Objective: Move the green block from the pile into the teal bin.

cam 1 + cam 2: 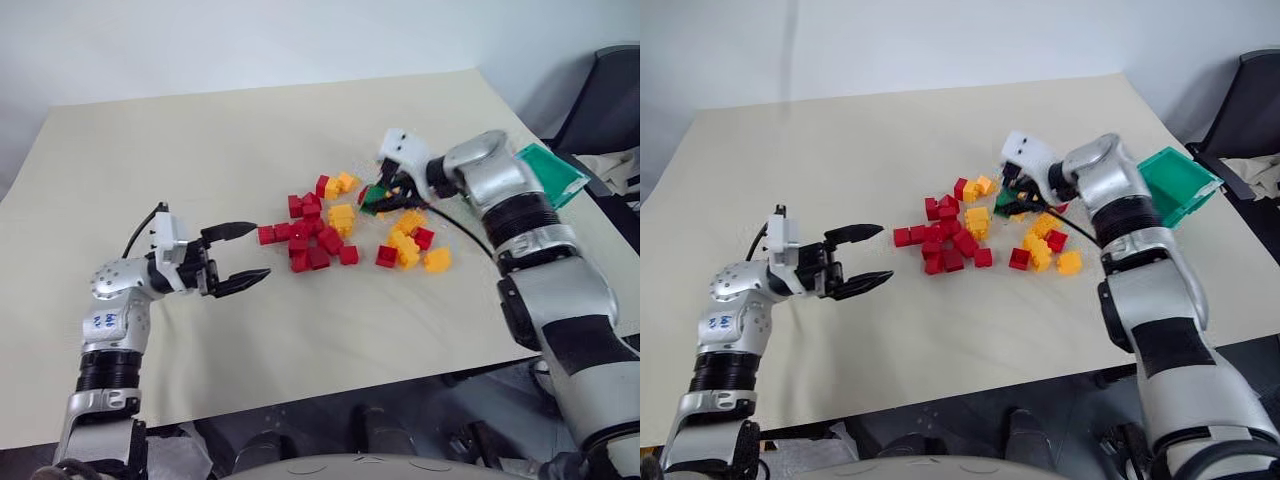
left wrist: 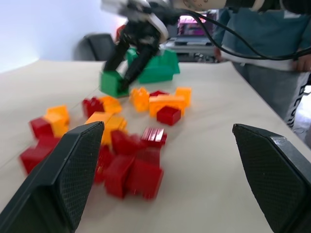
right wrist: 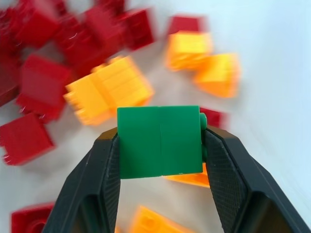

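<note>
Green block [image 3: 160,141] is clamped between the right gripper's [image 1: 385,192] two black fingers, one pad [image 3: 108,167] flat on each side face, jaws about half closed to the brick's width. Block is clear of the table [image 1: 200,150], hanging just above the far edge of the pile [image 1: 345,232]; red and yellow-orange bricks lie directly below and beyond the fingertips in the right wrist view, none touching the fingers. In the left wrist view the block sits at the tips of those fingers, slightly above the scattered bricks. Teal bin [image 1: 1180,185] is behind that gripper, on the wrist side, near the table's right edge, apart from the block. Left gripper [image 1: 245,256] is spread wide, holding nothing, touching nothing; it points level toward the pile from its near left side, with the closest red bricks just ahead of its fingertips and a gap of bare table between.
</note>
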You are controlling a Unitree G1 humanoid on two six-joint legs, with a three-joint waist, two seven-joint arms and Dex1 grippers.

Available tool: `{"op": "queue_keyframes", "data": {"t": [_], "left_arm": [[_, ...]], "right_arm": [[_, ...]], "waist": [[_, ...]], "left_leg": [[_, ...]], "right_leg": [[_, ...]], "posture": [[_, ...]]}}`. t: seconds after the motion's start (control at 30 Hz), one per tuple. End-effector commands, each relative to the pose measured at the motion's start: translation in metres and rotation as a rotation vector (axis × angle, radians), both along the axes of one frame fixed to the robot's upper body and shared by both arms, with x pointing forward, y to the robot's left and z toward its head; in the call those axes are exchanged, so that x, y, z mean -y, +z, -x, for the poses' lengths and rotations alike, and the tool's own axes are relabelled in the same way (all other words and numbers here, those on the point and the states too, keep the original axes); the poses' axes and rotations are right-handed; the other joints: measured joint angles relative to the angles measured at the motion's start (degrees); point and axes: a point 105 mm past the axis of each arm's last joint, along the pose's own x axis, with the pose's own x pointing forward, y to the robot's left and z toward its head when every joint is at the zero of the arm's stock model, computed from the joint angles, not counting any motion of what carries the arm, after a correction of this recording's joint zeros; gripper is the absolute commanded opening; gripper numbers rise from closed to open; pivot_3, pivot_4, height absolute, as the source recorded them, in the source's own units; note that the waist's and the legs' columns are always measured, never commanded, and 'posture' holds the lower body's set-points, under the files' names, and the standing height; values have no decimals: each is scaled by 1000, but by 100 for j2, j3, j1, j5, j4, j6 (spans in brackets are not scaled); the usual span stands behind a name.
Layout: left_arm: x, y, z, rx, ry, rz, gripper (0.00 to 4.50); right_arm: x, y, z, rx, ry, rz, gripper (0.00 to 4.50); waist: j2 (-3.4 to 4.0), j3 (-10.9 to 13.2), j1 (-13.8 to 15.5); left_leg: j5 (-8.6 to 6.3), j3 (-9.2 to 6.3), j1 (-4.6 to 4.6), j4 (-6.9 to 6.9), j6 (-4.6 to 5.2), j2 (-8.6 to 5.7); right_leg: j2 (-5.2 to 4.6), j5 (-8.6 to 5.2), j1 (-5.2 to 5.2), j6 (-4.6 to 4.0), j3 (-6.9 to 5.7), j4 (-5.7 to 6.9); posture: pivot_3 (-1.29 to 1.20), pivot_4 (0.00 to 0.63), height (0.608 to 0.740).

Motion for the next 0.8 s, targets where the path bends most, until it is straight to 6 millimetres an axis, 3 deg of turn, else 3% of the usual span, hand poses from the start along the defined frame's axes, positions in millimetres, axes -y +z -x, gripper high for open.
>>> {"op": "queue_keyframes", "data": {"t": [0.03, 0.27, 0.33, 0.53, 0.67, 0.8], "left_arm": [[29, 12, -4, 50, -47, -24, 4500], [94, 31, -23, 110, -90, -38, 4500], [106, 34, -29, 113, -84, -45, 4500], [142, 39, -45, 115, -79, -59, 4500], [170, 42, -53, 133, -82, -65, 4500], [177, 42, -58, 141, -60, -77, 4500]], "right_arm": [[39, 35, 14, 143, -124, -86, 2049], [128, 65, 54, 367, -517, -112, 2049], [143, 65, 60, 387, -595, -113, 2049], [177, 31, 54, 350, -743, -111, 2049], [199, -9, 31, 289, -815, -109, 2049], [209, -18, 21, 286, -859, -111, 3384]], "waist": [[0, 0, 93], [0, 0, 283], [0, 0, 282], [-1, 0, 244], [-2, 1, 249], [1, 2, 242]], "left_leg": [[0, -1, -1, 0, 0, 0], [0, 8, -8, 5, 1, -5], [1, 9, -8, 5, 3, -6], [2, 22, 3, 1, 5, -6], [6, 24, 2, 0, 13, -9], [8, 25, 3, -9, 16, -11]], "right_leg": [[0, 0, 0, 0, -1, -1], [-1, 1, -3, 1, 3, -8], [-1, 1, -3, 1, 4, -10], [1, 1, 1, 1, 11, -15], [1, 1, 4, 1, 12, -26], [0, 3, 7, 5, 12, -33]], "posture": [[0, 150, 740], [0, 150, 740], [0, 150, 740], [0, 150, 740], [0, 150, 740], [0, 150, 740]]}}
